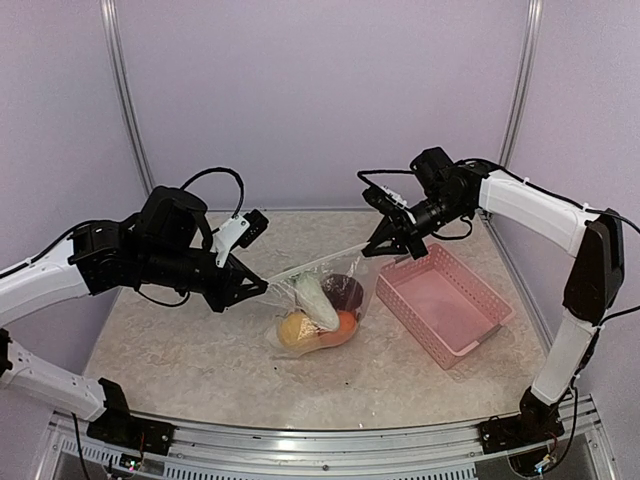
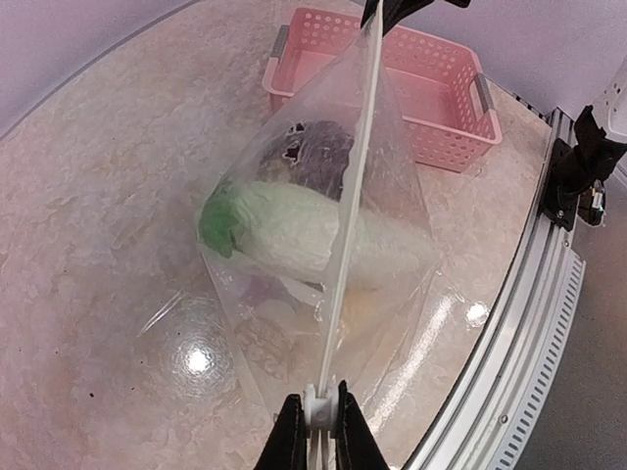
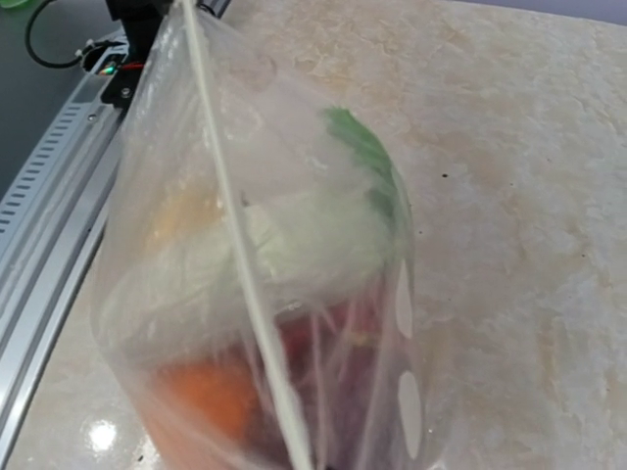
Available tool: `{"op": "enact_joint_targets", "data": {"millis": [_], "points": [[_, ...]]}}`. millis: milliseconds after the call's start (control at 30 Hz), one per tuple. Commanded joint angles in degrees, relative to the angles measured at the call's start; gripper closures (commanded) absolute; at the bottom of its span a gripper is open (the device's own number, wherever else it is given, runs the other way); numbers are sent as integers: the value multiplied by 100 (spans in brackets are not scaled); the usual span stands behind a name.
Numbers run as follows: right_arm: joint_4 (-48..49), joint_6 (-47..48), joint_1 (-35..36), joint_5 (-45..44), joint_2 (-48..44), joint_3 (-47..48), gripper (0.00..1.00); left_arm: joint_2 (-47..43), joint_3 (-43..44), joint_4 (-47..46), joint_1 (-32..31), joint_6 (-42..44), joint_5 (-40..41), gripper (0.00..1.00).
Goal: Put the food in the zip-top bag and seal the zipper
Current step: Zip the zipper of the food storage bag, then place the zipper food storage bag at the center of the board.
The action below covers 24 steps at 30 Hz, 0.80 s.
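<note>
The clear zip-top bag hangs stretched between my two grippers, its bottom hanging above the table. Inside it lies the food: a white vegetable with a green leaf, a dark purple piece, a yellow piece and an orange piece. The zipper runs taut and straight as a pale strip from one gripper to the other. My left gripper is shut on the white slider at the zipper's near end. My right gripper pinches the bag's far end. The right wrist view shows the zipper close up, its own fingers hidden.
A pink slatted basket stands empty to the right of the bag, also showing in the left wrist view. The metal rail runs along the table's near edge.
</note>
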<state>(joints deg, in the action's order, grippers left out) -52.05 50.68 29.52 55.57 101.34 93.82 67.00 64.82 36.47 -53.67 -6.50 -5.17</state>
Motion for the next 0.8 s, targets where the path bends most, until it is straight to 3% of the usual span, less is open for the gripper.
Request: {"op": "enact_joint_targets", "data": {"millis": [0,167,433,633,767], "points": [[118,-175,-188,-255,-150,137,100,-8,-11,478,150,166,196,92],[686,-532,-183,-392,98,279,100,151,109,-17,618,605,207,96],[1394,-901,-194,-866,744,1191,100,1114,1087,-354,1437,1552,-226,99],[1935,-820,-157,-994,256,-334,99,1219,580,-149,1350,1408,-744,93],[1954,-705,77,-1172,-92,-1401,67,1161,-9,-193,1027,952,-821,71]]}}
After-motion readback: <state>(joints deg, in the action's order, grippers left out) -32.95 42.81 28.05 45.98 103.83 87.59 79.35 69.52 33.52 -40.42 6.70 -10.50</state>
